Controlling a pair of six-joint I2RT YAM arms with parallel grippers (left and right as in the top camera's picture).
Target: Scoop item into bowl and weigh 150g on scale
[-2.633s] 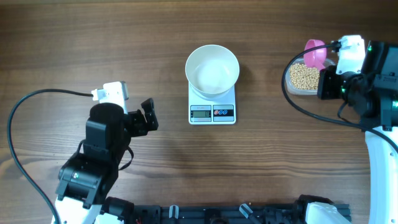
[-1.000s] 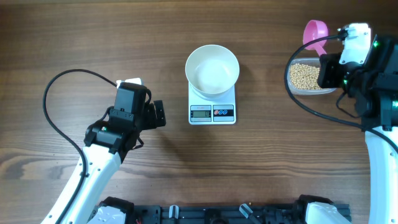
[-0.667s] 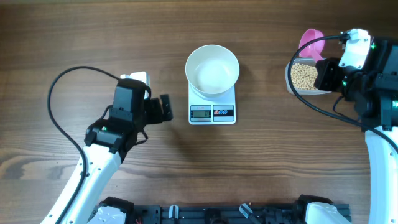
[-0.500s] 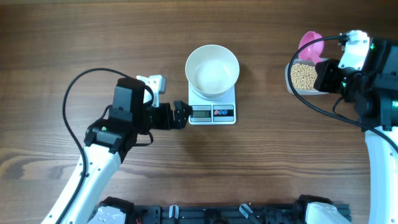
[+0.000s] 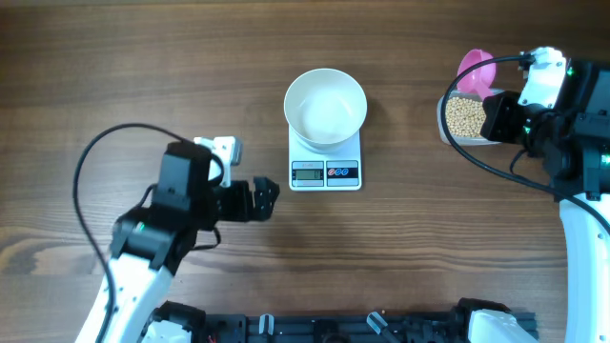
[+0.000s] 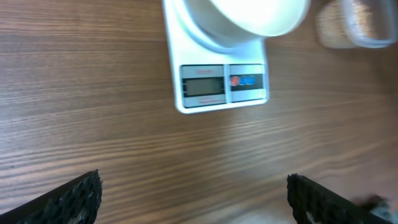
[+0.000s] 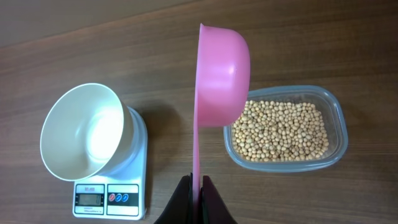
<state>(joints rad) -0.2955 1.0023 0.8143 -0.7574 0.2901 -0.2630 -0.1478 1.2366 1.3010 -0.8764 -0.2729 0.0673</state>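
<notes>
The bowl (image 5: 325, 107) on the scale (image 5: 325, 173) is found empty; the beans (image 5: 465, 116) are seen at 3 o'clock. A scoop (image 7: 221, 68) is pinched by the right gripper (image 7: 196, 186); the left gripper (image 5: 265, 198) is spread

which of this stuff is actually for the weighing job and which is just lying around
For the job:
- beans
- clear tub holding them
- pink scoop
- white bowl
- scale under the bowl

Just there:
- black cable of the left arm
- wooden table
- no stray items seen
</notes>
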